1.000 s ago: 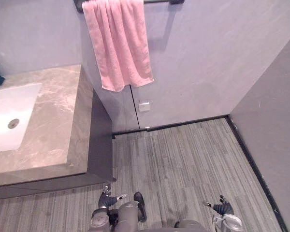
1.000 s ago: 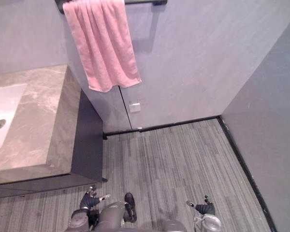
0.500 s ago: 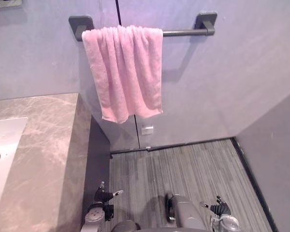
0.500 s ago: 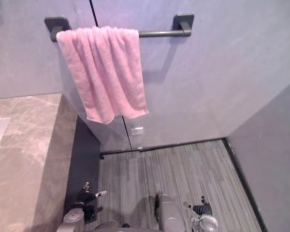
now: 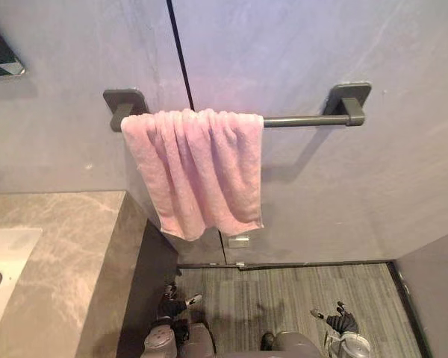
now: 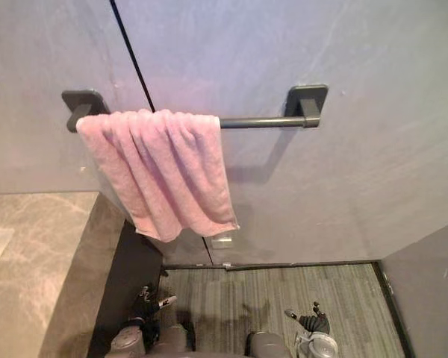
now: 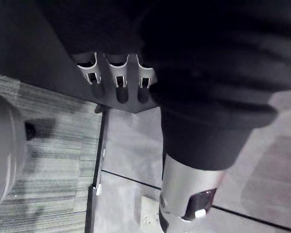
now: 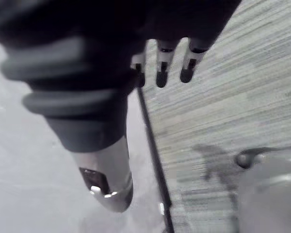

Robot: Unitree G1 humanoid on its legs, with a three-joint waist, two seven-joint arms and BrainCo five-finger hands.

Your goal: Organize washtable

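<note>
Left eye view shows my left hand (image 5: 172, 304) and right hand (image 5: 343, 322) low, fingers relaxed and empty; lifting the left toward the towel (image 5: 201, 171), I could clip the corner of the counter (image 5: 75, 253).

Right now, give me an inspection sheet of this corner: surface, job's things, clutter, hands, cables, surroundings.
Surface: marble counter with a white sink at its left edge.
Job's things: pink towel, bunched, draped over the left end of the rail, hanging free.
Clutter: nothing seen.
Hands: left hand and right hand hang low over the floor, both open, holding nothing.
Cables: nothing seen.
Surroundings: grey wall; striped floor; dark cabinet side under the counter; small wall plate below the towel.
</note>
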